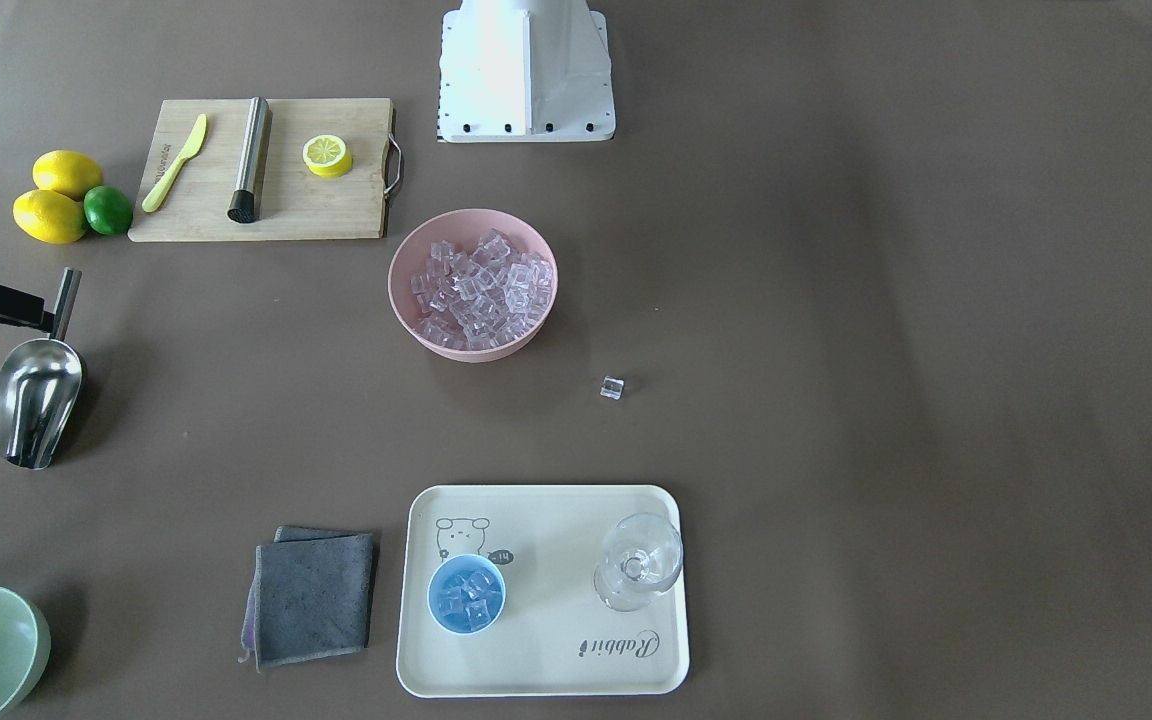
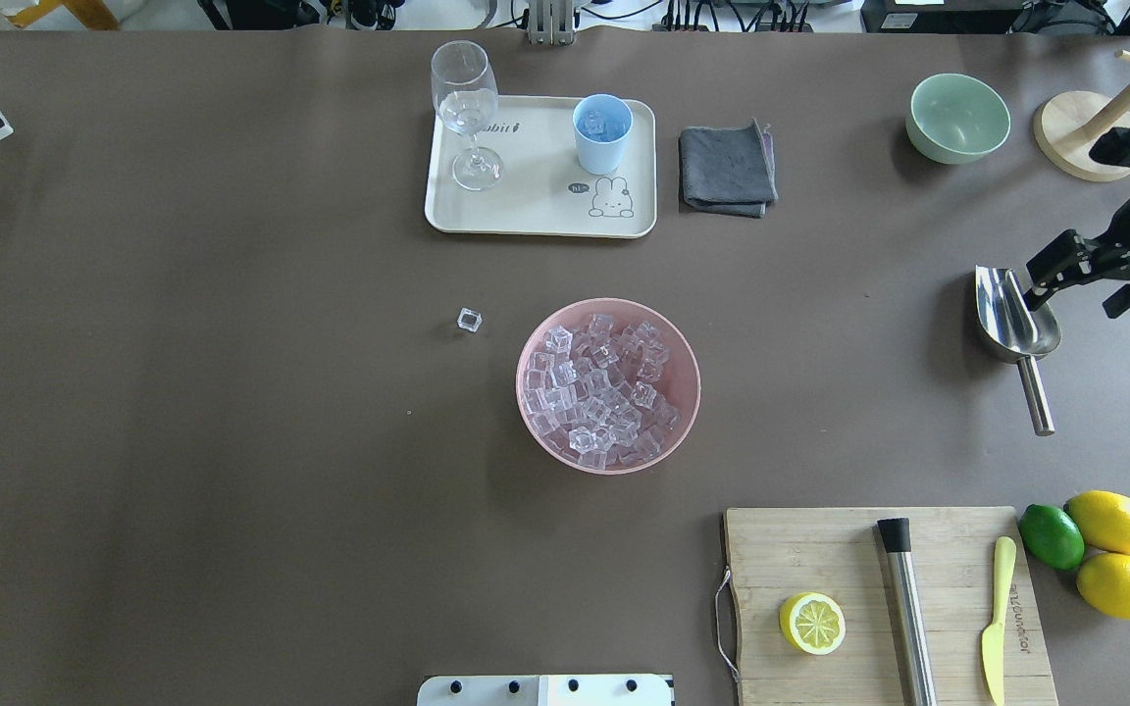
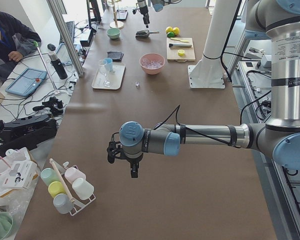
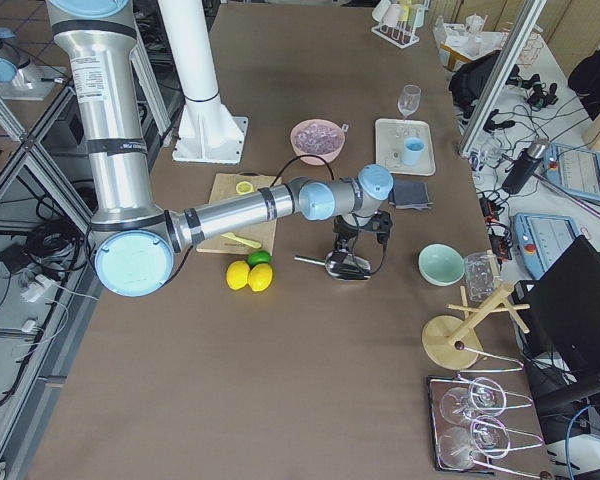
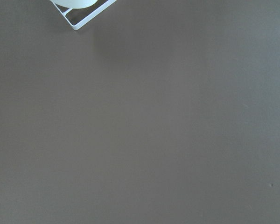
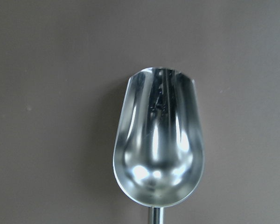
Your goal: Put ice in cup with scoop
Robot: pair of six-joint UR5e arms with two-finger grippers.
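The cup [image 2: 602, 132] and glass [image 2: 467, 110] are set on the tray [image 2: 526, 201] beyond the bowl [image 2: 519, 378] of ice [image 2: 599, 387], the scoop [image 2: 1014, 314] rightward.

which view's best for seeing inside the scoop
Right wrist-mounted: the scoop shows large and close, trough empty. Overhead and front-facing show it whole but small; both side views show it tiny; the left wrist view misses it.

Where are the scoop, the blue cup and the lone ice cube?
scoop [image 6: 158, 149]: right wrist view, inside of its trough.
blue cup [image 2: 602, 155]: overhead view, its outer wall.
lone ice cube [image 1: 613, 388]: front-facing view, its middle.
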